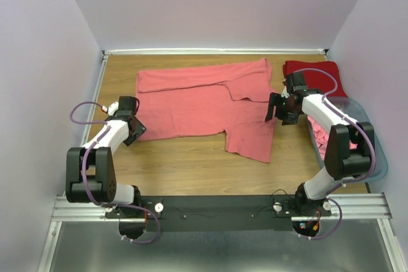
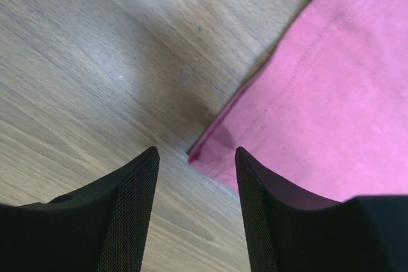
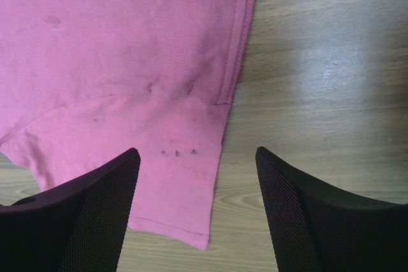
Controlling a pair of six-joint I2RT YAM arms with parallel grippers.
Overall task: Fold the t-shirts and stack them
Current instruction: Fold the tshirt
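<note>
- On the wooden table (image 1: 185,164), one salmon-pink t-shirt (image 1: 204,103) lay spread flat across the middle, with a layer of cloth lapped over along its far edge.
- One deep red t-shirt (image 1: 315,74) lay at the far right corner of the table, apart from the pink one and just beyond the right arm.
- One oval grey-blue basket (image 1: 379,151) stood at the right edge. Some pink cloth (image 1: 319,139) showed inside it behind the right arm; how many garments it made up could not be told.
- Two arms were counted, each with one two-finger gripper.
- The left gripper (image 1: 132,127) was at the near left corner of the salmon-pink t-shirt. In the left wrist view its two fingers (image 2: 127,208) stood apart with the shirt's corner and some bare wood between them. Nothing was clamped.
- The right gripper (image 1: 280,107) hung over the right side of the same shirt. In the right wrist view its two fingers (image 3: 95,214) were spread wide over a hemmed edge of the cloth, gripping nothing.
- Three small dark marks (image 3: 177,153) were counted on the pink cloth near that hem, between the right gripper's fingers.
- No shirt was seen stacked on another on the table.
</note>
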